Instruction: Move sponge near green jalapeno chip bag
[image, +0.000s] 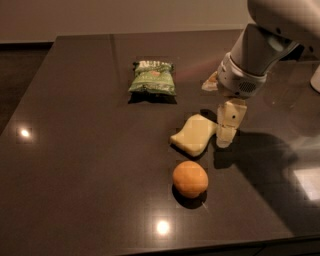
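Note:
The pale yellow sponge (194, 133) lies flat on the dark table near its middle. The green jalapeno chip bag (152, 78) lies further back and to the left, well apart from the sponge. My gripper (228, 125) hangs down from the white arm at the right, just off the sponge's right edge, close to the table top.
A round orange (190, 179) sits in front of the sponge, close to it. The dark table (75, 150) has its front edge at the bottom of the view and its left edge running back. A white object (316, 80) shows at the far right.

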